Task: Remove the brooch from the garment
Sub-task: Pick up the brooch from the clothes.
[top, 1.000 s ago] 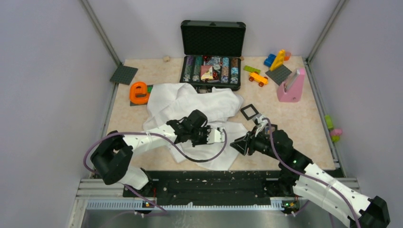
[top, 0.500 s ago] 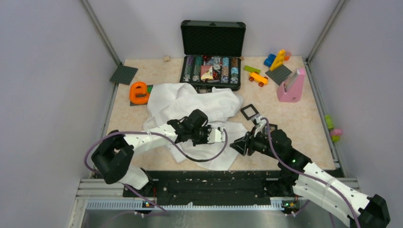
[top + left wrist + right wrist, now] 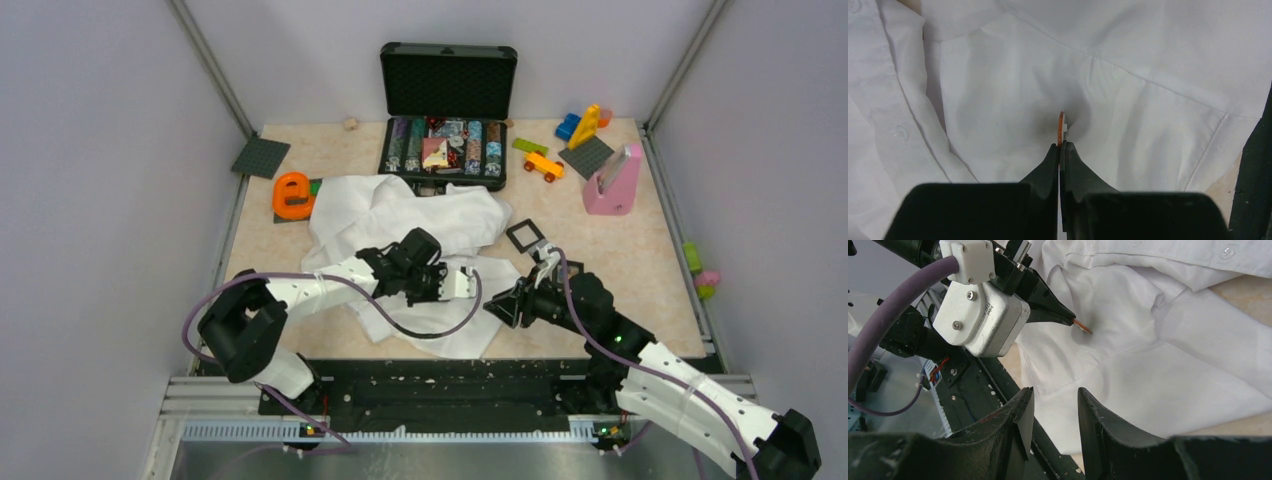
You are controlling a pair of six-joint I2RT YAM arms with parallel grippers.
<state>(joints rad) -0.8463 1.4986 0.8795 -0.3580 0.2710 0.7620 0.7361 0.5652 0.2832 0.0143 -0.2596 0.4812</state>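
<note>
Left hand pinching brooch on white shirt, right hand narrowly parted, open case holding trinkets

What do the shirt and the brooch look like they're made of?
The shirt: thin woven cloth, likely cotton, matte white, with stitched seams and soft creases. The brooch: seen edge-on in the left pincer, a thin stiff orange-rimmed disc; metal or plastic, cannot tell.

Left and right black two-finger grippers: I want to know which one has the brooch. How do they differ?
The left gripper is shut; the right gripper is open. The left gripper pinches the small thin orange-edged brooch edge-on; the right gripper holds nothing. The left gripper's tips reach the dimpled white fabric shirt; the right gripper sits back from it. Both face the same shirt patch.
</note>
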